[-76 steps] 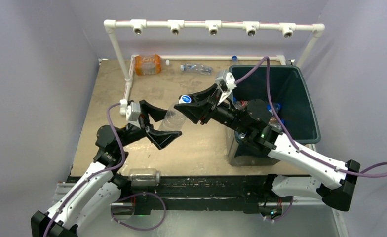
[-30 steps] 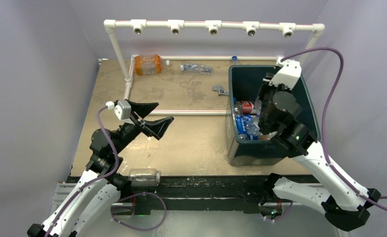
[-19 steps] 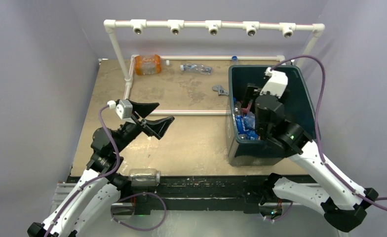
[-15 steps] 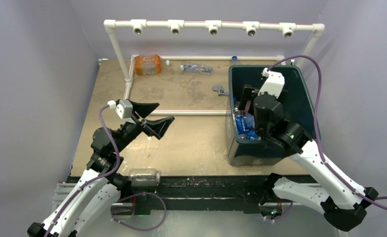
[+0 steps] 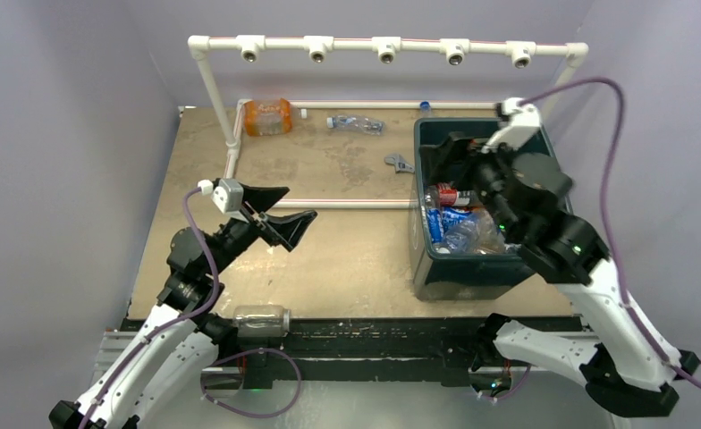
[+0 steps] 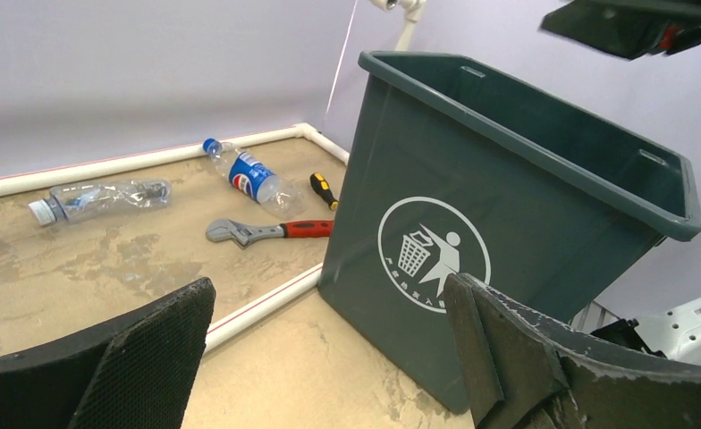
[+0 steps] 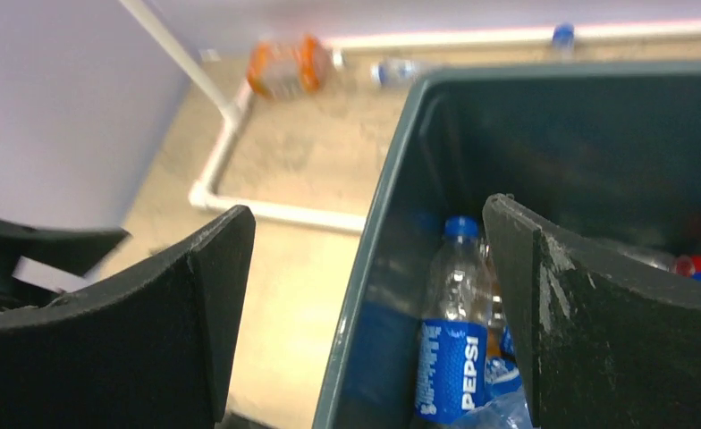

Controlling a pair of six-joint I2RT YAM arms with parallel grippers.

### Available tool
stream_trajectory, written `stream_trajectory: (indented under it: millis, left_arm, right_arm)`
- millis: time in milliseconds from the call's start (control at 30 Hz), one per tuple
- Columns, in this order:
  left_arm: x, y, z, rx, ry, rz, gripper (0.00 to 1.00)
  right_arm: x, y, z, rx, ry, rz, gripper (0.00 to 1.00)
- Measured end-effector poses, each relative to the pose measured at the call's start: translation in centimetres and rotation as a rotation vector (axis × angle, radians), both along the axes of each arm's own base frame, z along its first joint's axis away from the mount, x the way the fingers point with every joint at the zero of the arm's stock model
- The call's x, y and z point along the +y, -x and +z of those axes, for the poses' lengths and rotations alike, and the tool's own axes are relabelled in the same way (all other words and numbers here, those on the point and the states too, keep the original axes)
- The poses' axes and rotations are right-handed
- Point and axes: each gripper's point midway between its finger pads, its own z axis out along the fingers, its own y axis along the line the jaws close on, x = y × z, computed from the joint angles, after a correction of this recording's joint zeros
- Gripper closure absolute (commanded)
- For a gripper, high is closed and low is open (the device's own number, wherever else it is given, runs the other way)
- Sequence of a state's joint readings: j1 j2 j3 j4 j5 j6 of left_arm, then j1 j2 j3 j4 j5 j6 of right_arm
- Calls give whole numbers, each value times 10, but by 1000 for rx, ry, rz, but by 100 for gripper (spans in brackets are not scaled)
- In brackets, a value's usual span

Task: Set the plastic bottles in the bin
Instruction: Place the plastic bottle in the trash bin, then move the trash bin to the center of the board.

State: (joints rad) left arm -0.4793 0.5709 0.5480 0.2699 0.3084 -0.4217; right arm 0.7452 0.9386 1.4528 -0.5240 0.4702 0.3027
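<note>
the task looks well along but not finished. the bin [image 5: 418, 183] stands at the right of the table [image 5: 347, 259] and already holds a heap of bottles [image 5: 459, 225]; the right wrist view shows a pepsi bottle [image 7: 450, 344] lying against its inner wall.

the right gripper [image 7: 369, 214] hangs over the bin's open top with its jaws wide apart and nothing between them. the left gripper [image 5: 298, 203] hovers above mid-table, also spread wide and empty.

a few bottles are left outside the bin. an orange bottle [image 5: 267, 116] and a clear crushed bottle [image 5: 356, 123] lie along the far edge. a blue-labelled bottle [image 6: 244, 174] lies near the bin's far corner, beside a screwdriver [image 6: 323, 189] and a wrench [image 6: 262, 231], neither of which belongs in the bin. another clear bottle [image 5: 259, 320] rests at the near edge by the left arm's base.

judging from this, about four bottles remain to be fetched.
</note>
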Motion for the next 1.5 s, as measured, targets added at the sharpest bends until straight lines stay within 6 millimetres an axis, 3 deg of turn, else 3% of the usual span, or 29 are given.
stream_trajectory:
  millis: [167,300,833,1067,1267,1433,1500]
  left_arm:
    - [-1,-3,-4,9,-11,4,1]
    - [-1,-4,-7,14,-21,5,1]
    - [-2,-7,-9,26,-35,7,1]
    - [-3,-8,-11,33,-39,7,1]
    - [-4,-9,-13,39,-42,7,1]
    - [-4,-9,-14,44,-45,7,1]
    - [-4,-9,-14,44,-45,7,1]
  right_arm:
    - [29,-22,-55,131,125,45,3]
    - [44,-27,-80,189,172,90,8]
    - [49,-37,-115,290,364,110,49]
    - [43,-36,-117,302,404,98,67]
    - [39,-31,-117,323,418,101,80]
    - [42,-21,-118,339,428,142,100]
    - [44,-13,-118,340,432,175,100]
